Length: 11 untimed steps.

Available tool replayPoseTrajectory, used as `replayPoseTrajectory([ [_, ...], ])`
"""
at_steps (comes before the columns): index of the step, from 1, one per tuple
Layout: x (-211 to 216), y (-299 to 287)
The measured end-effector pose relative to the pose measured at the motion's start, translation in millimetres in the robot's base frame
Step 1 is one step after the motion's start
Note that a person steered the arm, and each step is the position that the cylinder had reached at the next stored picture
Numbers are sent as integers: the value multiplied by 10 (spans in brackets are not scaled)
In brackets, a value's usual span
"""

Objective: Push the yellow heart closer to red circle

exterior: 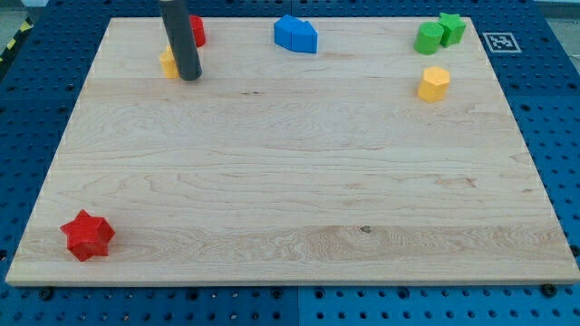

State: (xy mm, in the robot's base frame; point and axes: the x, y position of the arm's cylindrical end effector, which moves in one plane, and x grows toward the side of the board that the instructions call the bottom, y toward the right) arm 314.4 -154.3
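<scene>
The big wooden worktop point(290, 181) is lying flat on a blue board with holes, and it is filling most of the view. The dark rod is coming down near the view's top left, and my tip point(189, 78) is sitting on the wood there. There is no gripper on this arm, so nothing is opening, closing or holding; the rod is only touching.

The blue blocks point(296, 34) are sitting together at the view's top middle. The red star point(87, 235) is sitting alone at the view's bottom left corner, well apart from the rest. The two green blocks point(440, 33) are touching each other at the view's top right. The yellow block point(434, 83) is sitting just below them.

The red circle point(197, 31) is peeking out just right of the rod, mostly hidden. The yellow heart point(169, 63) is peeking out on the rod's left, right beside my tip, and near the red circle
</scene>
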Motion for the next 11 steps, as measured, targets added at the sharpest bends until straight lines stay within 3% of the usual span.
replayPoseTrajectory([
  [3, -271, -143],
  [5, 153, -96],
  [7, 149, -443],
  [11, -398, -457],
])
